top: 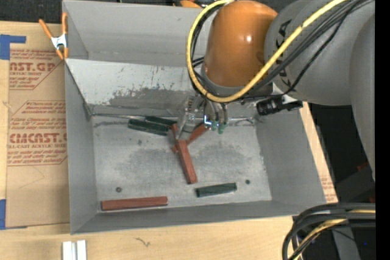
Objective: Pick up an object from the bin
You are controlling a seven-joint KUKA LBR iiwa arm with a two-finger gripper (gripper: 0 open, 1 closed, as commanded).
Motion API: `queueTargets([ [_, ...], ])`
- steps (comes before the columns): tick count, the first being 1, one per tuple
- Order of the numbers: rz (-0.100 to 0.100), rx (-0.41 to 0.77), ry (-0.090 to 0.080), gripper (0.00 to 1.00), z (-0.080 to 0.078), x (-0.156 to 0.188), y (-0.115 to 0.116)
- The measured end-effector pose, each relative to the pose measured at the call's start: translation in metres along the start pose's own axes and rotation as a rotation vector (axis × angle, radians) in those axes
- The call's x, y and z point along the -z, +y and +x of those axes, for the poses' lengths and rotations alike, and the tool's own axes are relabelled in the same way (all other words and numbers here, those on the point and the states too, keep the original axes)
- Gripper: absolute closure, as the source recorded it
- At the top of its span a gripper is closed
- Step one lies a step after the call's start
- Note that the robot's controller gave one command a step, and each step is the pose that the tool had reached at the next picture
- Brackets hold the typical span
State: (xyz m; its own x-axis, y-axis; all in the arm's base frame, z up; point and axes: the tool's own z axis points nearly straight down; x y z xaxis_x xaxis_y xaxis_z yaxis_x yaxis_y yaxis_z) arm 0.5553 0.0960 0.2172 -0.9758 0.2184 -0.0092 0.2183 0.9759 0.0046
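Observation:
My gripper (198, 115) hangs low over the back middle of the bin floor, just under the arm's orange cover. Directly below it lie two red-brown sticks: a longer one (186, 162) running toward the front, and a short one (196, 133) angled against its upper end. The gripper's tip is right at the spot where these two sticks meet. A dark green clip-like piece (150, 125) lies just left of the gripper along the back wall.
A long red-brown bar (134, 203) lies along the front wall at the left. A short dark green bar (215, 190) rests near the front middle. The arm and its cables cover the bin's back right corner.

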Motion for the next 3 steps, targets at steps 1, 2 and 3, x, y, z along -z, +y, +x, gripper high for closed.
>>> queueTargets([
  [1, 0.007, 0.054, 0.021, 1.00, 0.084, -0.072, 0.033],
  [2, 0.004, 0.048, 0.010, 0.00, 0.079, -0.068, 0.031],
  [3, 0.009, -0.399, 0.011, 0.00, 0.056, -0.113, -0.014],
])
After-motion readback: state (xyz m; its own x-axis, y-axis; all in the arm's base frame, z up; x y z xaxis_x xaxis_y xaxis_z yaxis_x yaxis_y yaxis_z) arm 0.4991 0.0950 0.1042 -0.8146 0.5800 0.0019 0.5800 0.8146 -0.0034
